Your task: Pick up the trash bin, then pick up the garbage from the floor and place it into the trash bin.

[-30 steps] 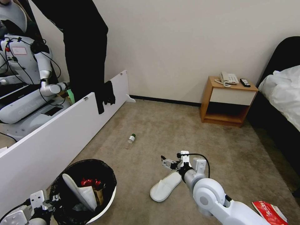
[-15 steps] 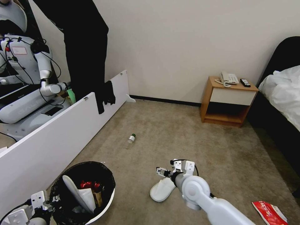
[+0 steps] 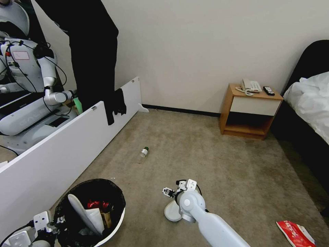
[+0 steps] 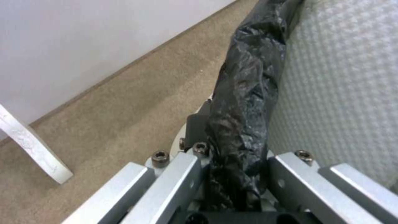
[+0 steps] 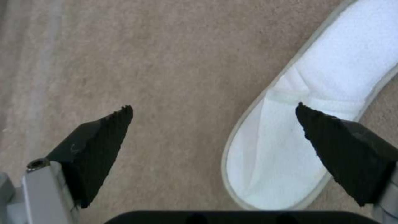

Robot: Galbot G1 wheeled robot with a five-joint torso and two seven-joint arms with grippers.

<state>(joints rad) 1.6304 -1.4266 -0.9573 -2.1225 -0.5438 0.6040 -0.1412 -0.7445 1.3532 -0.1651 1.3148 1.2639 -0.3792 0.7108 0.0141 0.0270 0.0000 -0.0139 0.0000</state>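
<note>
The carpet (image 3: 212, 154) is matt, short-piled beige cloth. Low in the head view's centre lies a slipper (image 5: 290, 130) of soft white terry with a smooth pale edge. The trash bin (image 3: 118, 219), lower left, is glossy white plastic lined with crinkled, shiny black film. The right pincer (image 5: 211, 121) has matt black ridged pads; the left pincer (image 4: 232, 174) shows brushed metal bars.
</note>
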